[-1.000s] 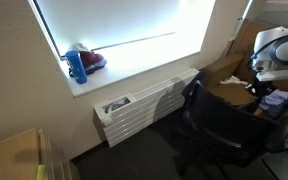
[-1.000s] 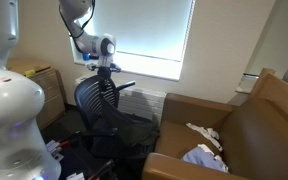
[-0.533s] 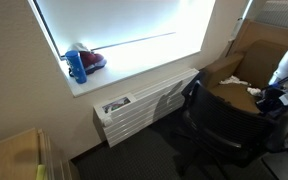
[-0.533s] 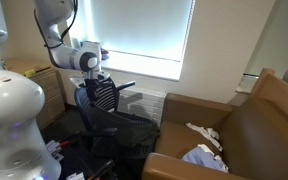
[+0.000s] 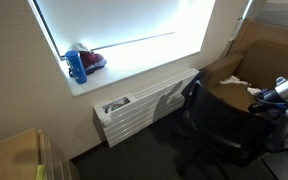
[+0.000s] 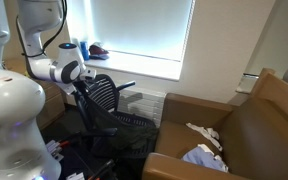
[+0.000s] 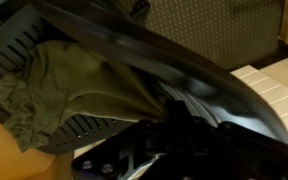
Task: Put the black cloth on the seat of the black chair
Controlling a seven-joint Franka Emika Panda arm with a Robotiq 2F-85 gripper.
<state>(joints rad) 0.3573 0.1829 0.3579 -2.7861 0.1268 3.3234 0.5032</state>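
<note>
The black chair stands by the radiator in both exterior views [image 5: 219, 125] [image 6: 114, 110]. In the wrist view a dark olive-black cloth [image 7: 59, 85] lies crumpled on a grey mesh surface [image 7: 14, 50] that looks like the chair's seat. A blurred black chair bar [image 7: 154, 55] sweeps across in front of it. My gripper [image 7: 174, 140] is a dark shape at the bottom, its jaws closed on the end of the cloth. In the exterior views the gripper [image 6: 81, 88] [image 5: 261, 100] sits beside the chair's backrest.
A brown couch [image 6: 244, 120] with light clothes [image 6: 204, 145] stands beside the chair. A white radiator [image 5: 144, 105] is under the window sill, which holds a blue bottle [image 5: 77, 66]. A white robot body [image 6: 9, 110] fills the near foreground.
The arm has moved a short way sideways by the chair's backrest, with the gripper at about the same height. The chair has not moved.
</note>
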